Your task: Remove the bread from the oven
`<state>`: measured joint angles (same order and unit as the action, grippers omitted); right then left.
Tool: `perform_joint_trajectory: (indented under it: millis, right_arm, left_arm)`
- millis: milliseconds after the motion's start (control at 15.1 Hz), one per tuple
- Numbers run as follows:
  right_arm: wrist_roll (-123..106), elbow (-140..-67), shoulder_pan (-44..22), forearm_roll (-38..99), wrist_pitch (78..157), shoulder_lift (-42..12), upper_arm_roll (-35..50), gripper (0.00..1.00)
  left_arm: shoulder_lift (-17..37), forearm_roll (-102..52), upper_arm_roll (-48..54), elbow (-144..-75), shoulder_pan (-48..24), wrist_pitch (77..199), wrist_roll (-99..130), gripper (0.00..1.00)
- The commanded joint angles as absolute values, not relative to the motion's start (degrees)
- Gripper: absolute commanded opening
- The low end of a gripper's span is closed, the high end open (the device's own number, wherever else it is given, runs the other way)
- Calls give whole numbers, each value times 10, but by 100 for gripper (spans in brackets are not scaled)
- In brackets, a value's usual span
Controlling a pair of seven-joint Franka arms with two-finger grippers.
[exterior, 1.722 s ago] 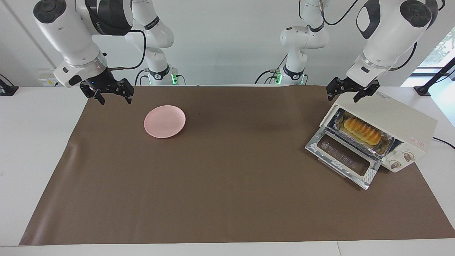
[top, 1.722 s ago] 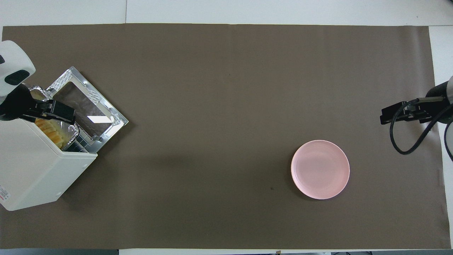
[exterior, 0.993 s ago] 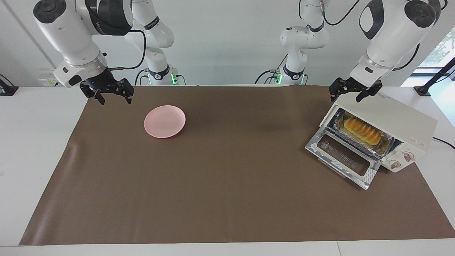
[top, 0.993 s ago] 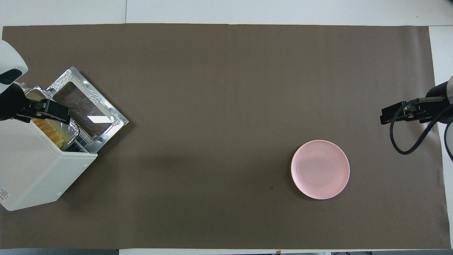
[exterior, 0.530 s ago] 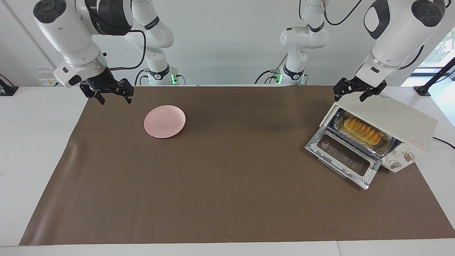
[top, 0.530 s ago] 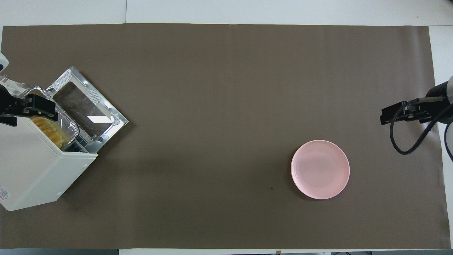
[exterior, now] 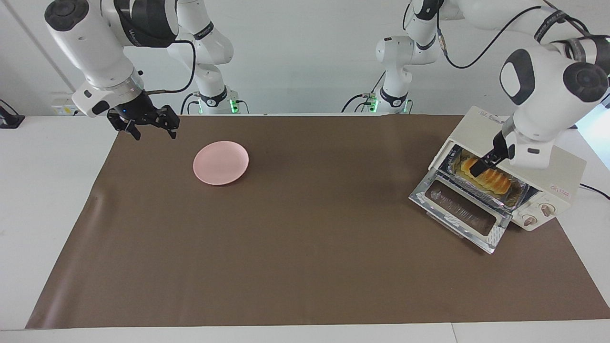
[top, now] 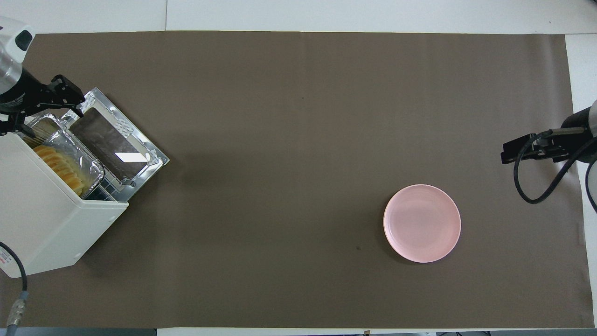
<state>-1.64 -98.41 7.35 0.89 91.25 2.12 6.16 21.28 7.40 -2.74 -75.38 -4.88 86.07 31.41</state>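
My left gripper [exterior: 478, 167], spread, over bread [exterior: 491, 177] in oven [exterior: 533, 164]; pinch mid-loaf, lift toward 9 o'clock. Right gripper [exterior: 148, 127] waits, spread.

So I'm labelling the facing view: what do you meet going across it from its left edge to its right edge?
Right pincer → pink plate → open oven door → oven, with the left pincer at the bread in its mouth.

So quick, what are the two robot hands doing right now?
Left gripper: at the bread in the oven; open or shut cannot be told.
Right gripper: open, holding nothing, waiting near the plate.
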Motion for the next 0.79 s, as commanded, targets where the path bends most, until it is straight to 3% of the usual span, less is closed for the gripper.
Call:
perform_joint_trajectory:
  millis: [0, 199, 397, 728]
  right_arm:
    - [-32, -993, 82, 1, 915, 30, 67, 100]
    - [-32, -993, 82, 1, 915, 30, 67, 100]
    - [-32, -993, 82, 1, 915, 30, 67, 100]
    - [-32, -993, 82, 1, 915, 30, 67, 100]
  left_arm:
    - [266, 102, -38, -713, -62, 881, 408, 100]
    - [260, 127, -38, -775, -62, 945, 475, 100]
    - [198, 163, -38, -924, -64, 1025, 514, 100]
    - [171, 167, -36, -995, -63, 1076, 542, 100]
